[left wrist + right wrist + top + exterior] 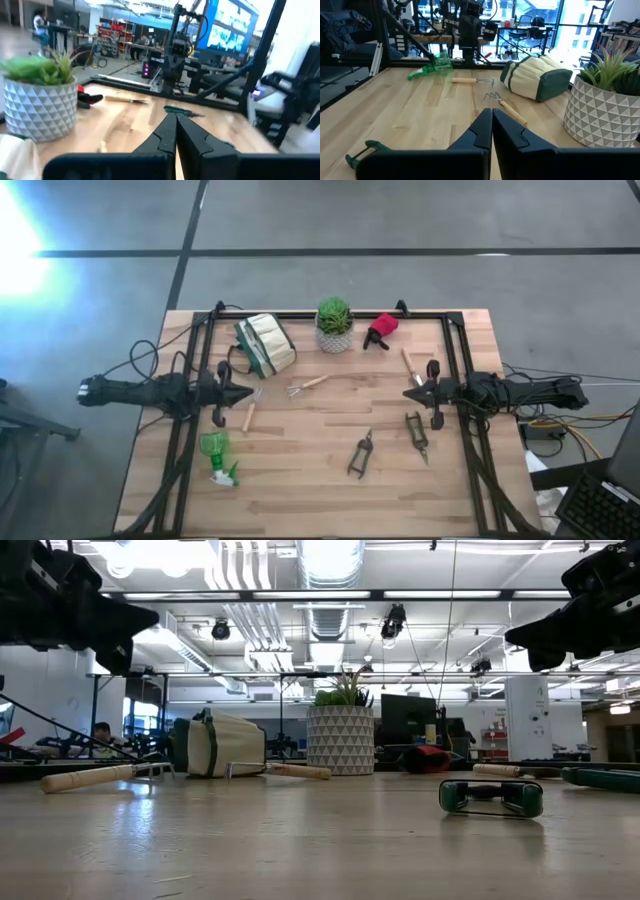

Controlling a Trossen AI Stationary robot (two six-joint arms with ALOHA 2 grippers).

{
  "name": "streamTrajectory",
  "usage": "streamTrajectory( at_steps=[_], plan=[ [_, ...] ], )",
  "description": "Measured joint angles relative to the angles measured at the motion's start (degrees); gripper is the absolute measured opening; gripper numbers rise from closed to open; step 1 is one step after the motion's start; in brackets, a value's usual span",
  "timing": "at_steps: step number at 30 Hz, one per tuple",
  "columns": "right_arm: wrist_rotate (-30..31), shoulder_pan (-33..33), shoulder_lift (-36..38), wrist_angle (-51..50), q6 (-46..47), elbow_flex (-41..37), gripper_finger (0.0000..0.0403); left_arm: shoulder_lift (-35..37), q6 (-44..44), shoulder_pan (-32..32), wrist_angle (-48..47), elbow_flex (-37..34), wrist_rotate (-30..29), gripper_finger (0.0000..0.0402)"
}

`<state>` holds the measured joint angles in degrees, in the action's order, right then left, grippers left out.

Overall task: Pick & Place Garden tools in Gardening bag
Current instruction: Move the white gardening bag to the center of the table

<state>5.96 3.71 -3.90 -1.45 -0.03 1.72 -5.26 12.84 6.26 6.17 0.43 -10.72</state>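
The cream-and-olive gardening bag (265, 345) lies on its side at the table's far left, and also shows in the right wrist view (537, 77). On the table lie a wooden-handled fork (307, 386), a second wooden-handled tool (251, 410), a third (410, 367), two dark pruners (361, 454) (417, 434), the green spray bottle (217, 457) and the red-and-black sprayer piece (382, 329). My left gripper (245, 394) is shut and empty above the table's left side. My right gripper (410, 393) is shut and empty at the right side.
A green plant in a white patterned pot (334, 325) stands at the far middle, between the bag and the sprayer piece. A black frame (330, 313) runs along the far edge and down both sides. Bare wood (300, 490) lies along the near edge.
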Motion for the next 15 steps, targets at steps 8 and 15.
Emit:
streamTrajectory(
  at_steps=[8,15],
  plan=[
    [0.0,0.01,0.0,0.0,0.0,0.0,0.0008,-2.95,6.06,-0.04,-2.59,0.2,0.5,0.003],
    [0.02,-0.01,0.0,0.0,0.0,0.0,0.0008,-7.85,23.81,-0.3,-4.43,0.91,-13.15,0.0137]
  ],
)
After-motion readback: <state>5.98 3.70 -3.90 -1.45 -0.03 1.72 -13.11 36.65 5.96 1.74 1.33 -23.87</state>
